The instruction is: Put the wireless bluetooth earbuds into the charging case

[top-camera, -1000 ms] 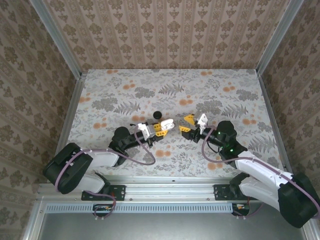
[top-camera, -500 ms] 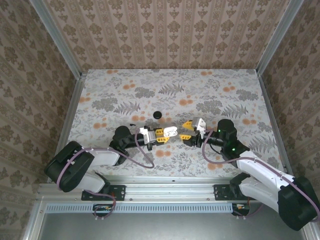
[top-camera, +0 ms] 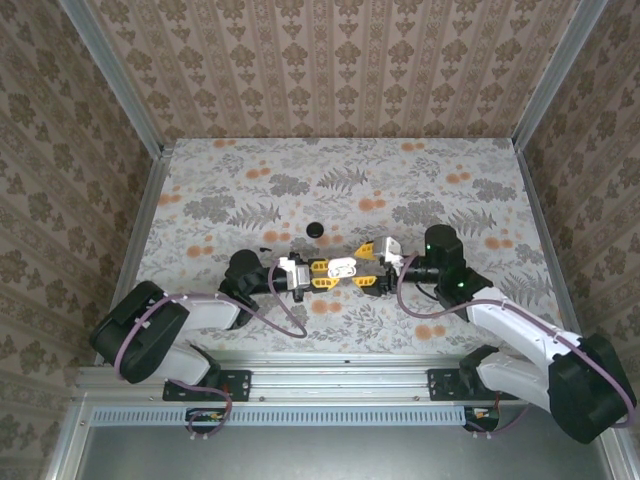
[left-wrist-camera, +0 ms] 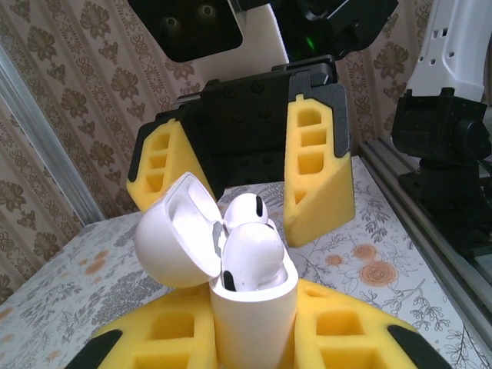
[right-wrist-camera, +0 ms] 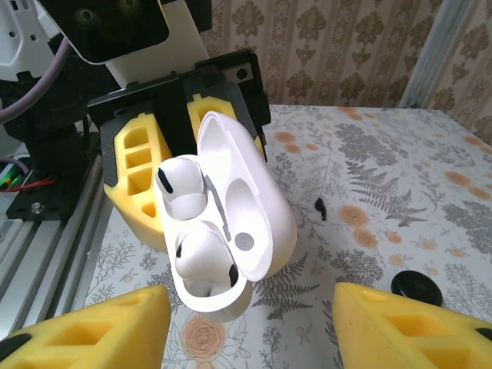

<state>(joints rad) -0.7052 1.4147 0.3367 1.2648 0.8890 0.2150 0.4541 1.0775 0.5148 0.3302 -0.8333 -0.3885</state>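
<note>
The white charging case stands upright with its lid swung open. My left gripper is shut on the case's lower body between its yellow pads. Two white earbuds with black vents sit in the case's wells. My right gripper is open, one yellow finger on each side of the case and short of touching it. From above, the case lies between the left gripper and the right gripper, which face each other.
A flat black round disc lies on the floral table behind the grippers, also at the right wrist view's lower right. A tiny black piece lies on the table beyond the case. Patterned walls enclose the table.
The left gripper has carried the open case slightly toward the near edge. The right gripper has swung left and level with it, and its open fingers now flank the case.
</note>
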